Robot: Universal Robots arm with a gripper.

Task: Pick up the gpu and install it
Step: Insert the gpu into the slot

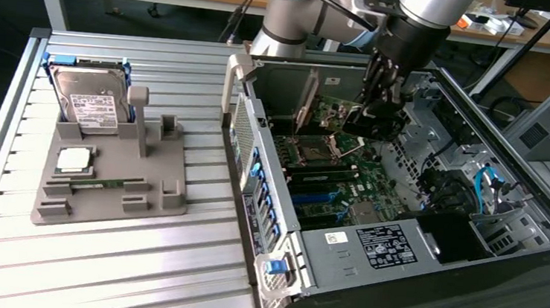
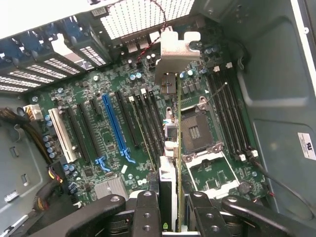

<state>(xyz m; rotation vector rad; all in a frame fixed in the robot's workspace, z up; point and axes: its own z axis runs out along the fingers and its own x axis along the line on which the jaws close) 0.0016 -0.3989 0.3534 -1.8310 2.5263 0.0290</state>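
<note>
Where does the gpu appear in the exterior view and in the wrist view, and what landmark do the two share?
Exterior view: the gpu stands on edge inside the open computer case, beside the gripper, above the motherboard.
Wrist view: the gpu is edge-on, clamped between the fingers, its silver bracket away from the camera.
Shared landmark: the CPU socket on the motherboard.

Gpu (image 2: 178, 148) in pincer (image 2: 174, 212), over motherboard (image 2: 113, 123) inside case (image 1: 506, 241)
</note>
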